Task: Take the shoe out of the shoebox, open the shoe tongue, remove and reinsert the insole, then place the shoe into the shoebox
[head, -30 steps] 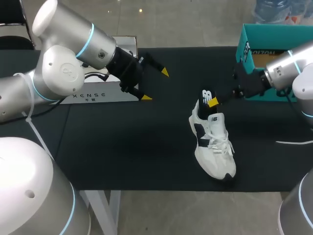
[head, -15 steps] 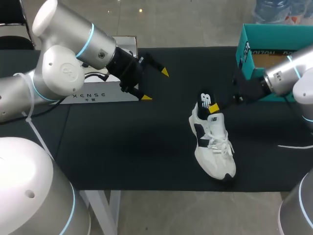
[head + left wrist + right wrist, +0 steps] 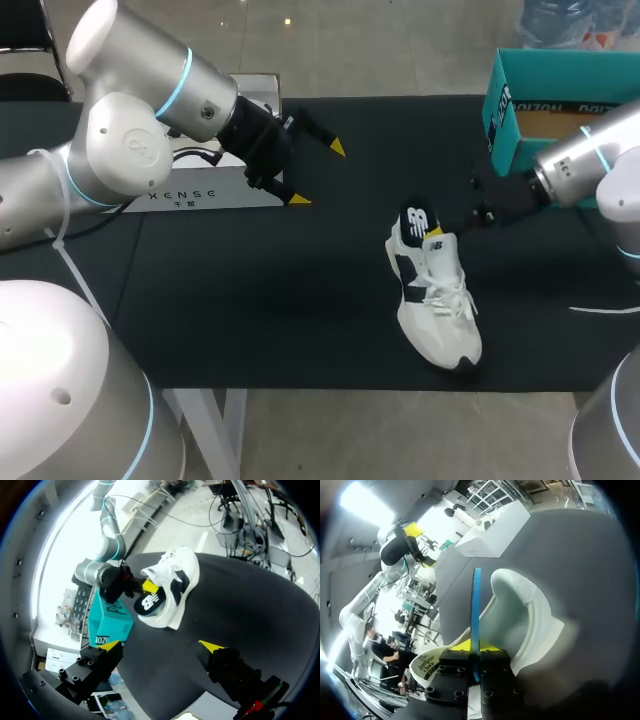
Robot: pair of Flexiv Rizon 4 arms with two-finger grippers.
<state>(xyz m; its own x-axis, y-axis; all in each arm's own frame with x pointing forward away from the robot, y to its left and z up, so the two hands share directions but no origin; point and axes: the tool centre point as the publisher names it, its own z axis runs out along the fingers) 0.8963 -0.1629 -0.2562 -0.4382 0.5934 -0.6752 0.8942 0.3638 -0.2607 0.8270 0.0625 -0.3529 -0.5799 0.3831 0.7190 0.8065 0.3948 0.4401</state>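
A white sneaker (image 3: pixel 435 300) lies on the black table, toe toward the front edge. From its heel opening a black insole (image 3: pixel 416 220) with a white logo sticks up. Edge-on in the right wrist view, the insole (image 3: pixel 475 600) is a thin blue strip between the fingers, with the shoe's white heel cup (image 3: pixel 520 615) just ahead. My right gripper (image 3: pixel 432 230) (image 3: pixel 476 647) is shut on that insole. The left gripper (image 3: pixel 318 173) (image 3: pixel 161 645) hangs open and empty over the table's back left, well away from the sneaker (image 3: pixel 172 587). The teal shoebox (image 3: pixel 520 110) stands at the back right.
A white box (image 3: pixel 215 185) lies at the back left under my left arm. A thin white cable (image 3: pixel 600 309) runs along the table's right edge. Bare black mat stretches between the white box and the sneaker.
My right gripper has closed on the insole and moved down toward the shoe's heel, the insole sinking with it. The left arm has stayed still.
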